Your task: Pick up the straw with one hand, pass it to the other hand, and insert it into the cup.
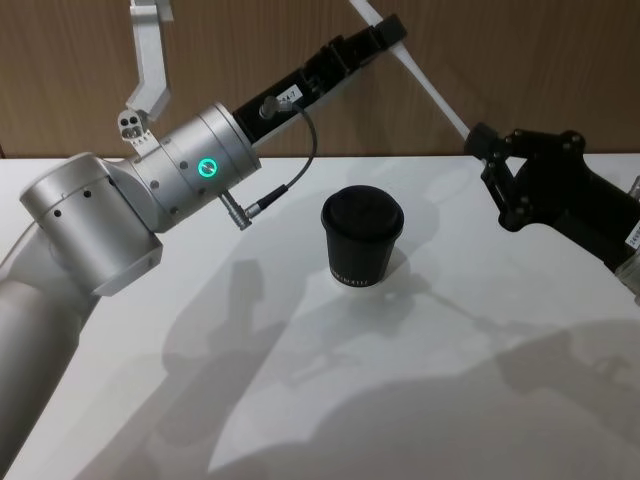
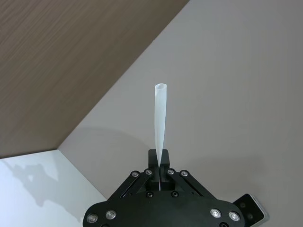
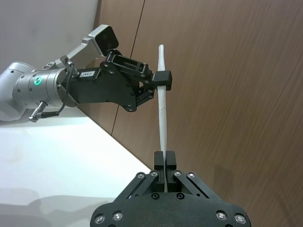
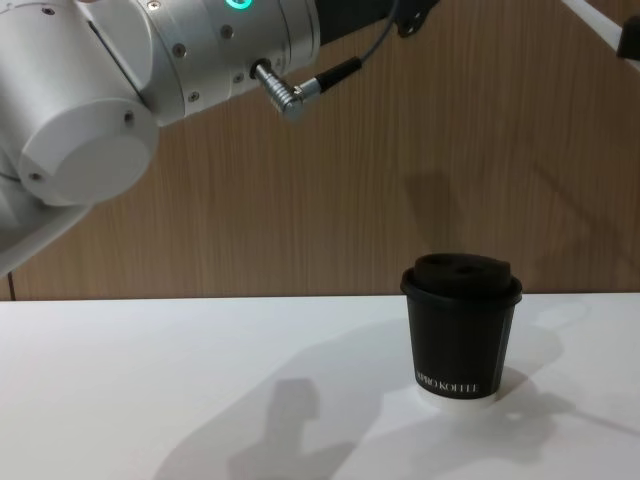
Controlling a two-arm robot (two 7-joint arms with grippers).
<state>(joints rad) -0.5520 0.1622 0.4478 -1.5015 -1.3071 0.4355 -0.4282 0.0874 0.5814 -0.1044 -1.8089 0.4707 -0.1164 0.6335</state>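
Note:
The white straw (image 1: 430, 92) hangs slanted in the air above and behind the cup, held at both ends. My left gripper (image 1: 388, 32), on the silver wrist with the green ring, is shut on the straw's upper part (image 3: 162, 113). My right gripper (image 1: 478, 140), black and blocky, is shut on its lower end. In the left wrist view the straw (image 2: 160, 113) rises from between the closed fingers (image 2: 154, 158). The black lidded cup (image 1: 362, 238) stands upright on the white table (image 1: 300, 400), below and left of the right gripper; it also shows in the chest view (image 4: 462, 325).
A dark cable with a metal plug (image 1: 240, 212) dangles from the left wrist, to the left of the cup and above the table. A wooden wall (image 1: 500, 60) runs close behind the table. The left arm's silver segments (image 1: 90, 220) reach over the table's left side.

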